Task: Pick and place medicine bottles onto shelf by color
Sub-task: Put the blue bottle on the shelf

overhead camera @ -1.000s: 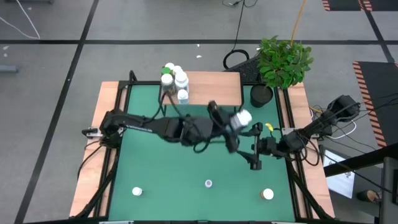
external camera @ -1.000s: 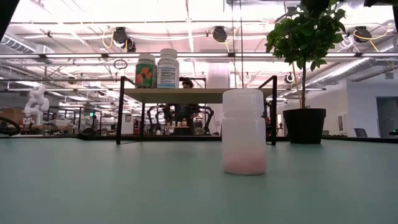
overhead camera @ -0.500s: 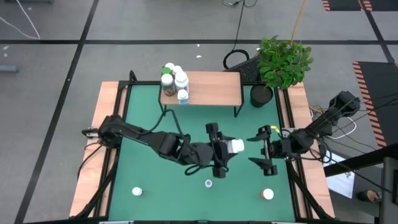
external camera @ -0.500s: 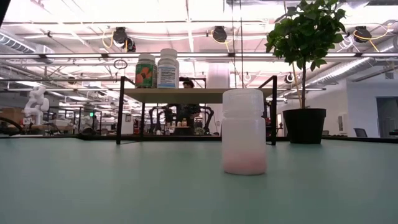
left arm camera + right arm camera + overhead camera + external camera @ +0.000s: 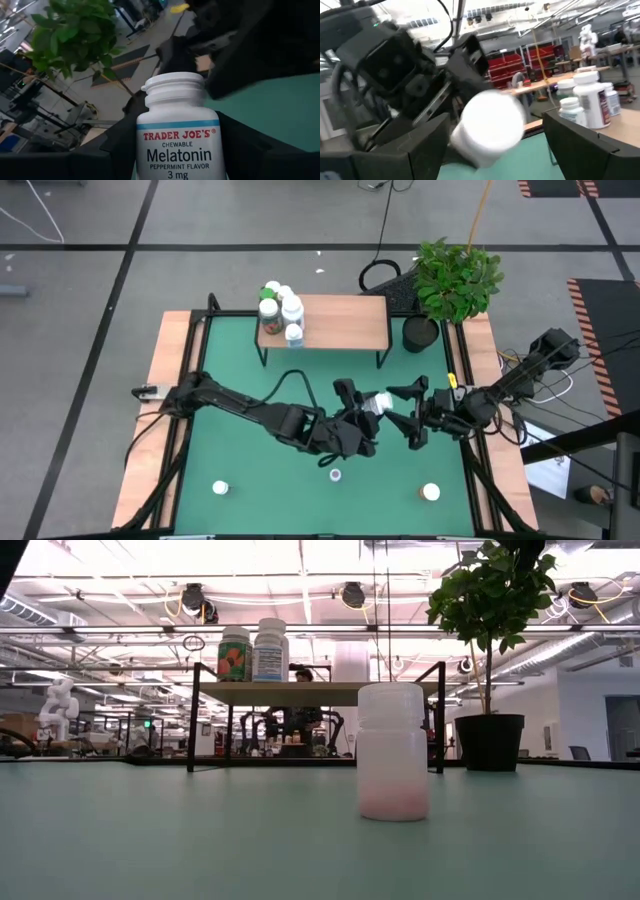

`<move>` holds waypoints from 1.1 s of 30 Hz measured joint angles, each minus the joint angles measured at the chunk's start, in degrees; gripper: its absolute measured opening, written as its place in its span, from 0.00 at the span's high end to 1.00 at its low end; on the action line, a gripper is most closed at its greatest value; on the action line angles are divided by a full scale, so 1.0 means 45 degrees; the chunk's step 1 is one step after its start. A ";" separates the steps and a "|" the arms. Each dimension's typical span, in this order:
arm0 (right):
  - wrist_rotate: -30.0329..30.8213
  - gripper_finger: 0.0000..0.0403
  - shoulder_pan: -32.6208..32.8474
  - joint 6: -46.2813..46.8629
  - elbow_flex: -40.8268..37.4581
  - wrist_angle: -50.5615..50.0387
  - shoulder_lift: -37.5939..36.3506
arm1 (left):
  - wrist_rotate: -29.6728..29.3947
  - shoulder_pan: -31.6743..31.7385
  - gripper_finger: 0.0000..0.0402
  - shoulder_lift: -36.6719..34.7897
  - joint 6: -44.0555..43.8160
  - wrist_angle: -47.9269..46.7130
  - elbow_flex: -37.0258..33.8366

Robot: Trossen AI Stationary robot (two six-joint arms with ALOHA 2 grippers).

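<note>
- Green matting (image 5: 240,450) covers the table between wooden side boards, with a leafy potted plant (image 5: 455,280) at the far right corner.
- At the far edge stands the shelf (image 5: 345,325), its light wood top bearing a tight cluster of bottles (image 5: 280,308) at its left end; the rest of the top is bare.
- Over the middle of the mat the left gripper (image 5: 368,418) pinches a white melatonin bottle (image 5: 377,402) by its body. In the left wrist view that bottle (image 5: 175,137) sits between the two dark fingers, its label facing the camera and its white cap pointing away from the wrist.
- Facing it from the right, the right gripper (image 5: 408,412) has its jaws spread wide, one to each side of the bottle's cap end. In the right wrist view the cap (image 5: 490,125) lies in the gap between the fingers, touching neither that can be seen.
- Three more bottles stand apart along the near side of the mat: a white-capped bottle at left (image 5: 220,488), a small middle bottle (image 5: 335,475), and a right-hand bottle (image 5: 431,492).
- From table height, the middle bottle (image 5: 392,752) looks translucent white with a pinkish base.
</note>
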 joint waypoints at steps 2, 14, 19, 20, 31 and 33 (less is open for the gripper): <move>-0.0026 0.22 -0.0011 0.0180 0.0000 0.0020 0.0033 | -0.0076 0.0083 0.44 -0.0012 0.0004 0.0059 0.0000; -0.0760 0.39 -0.0744 0.1205 0.0000 0.0032 0.0033 | -0.0048 0.0270 0.41 -0.0012 0.0262 0.0237 0.0000; -0.1264 0.52 -0.1167 0.1720 0.0000 0.0008 0.0033 | -0.0071 0.0270 0.41 -0.0012 0.0301 0.0177 0.0000; -0.1366 0.55 -0.1223 0.1799 0.0000 0.0003 0.0033 | -0.0103 0.0266 0.41 -0.0012 0.0297 0.0160 0.0000; -0.1233 0.59 -0.1338 0.0944 0.0262 -0.1097 -0.0099 | 0.0527 0.0558 0.32 -0.0045 -0.0094 -0.0635 0.0010; -0.1023 0.58 -0.1327 0.0530 0.0832 -0.2552 -0.0281 | 0.0559 0.0572 0.25 -0.0099 -0.0236 -0.1099 0.0010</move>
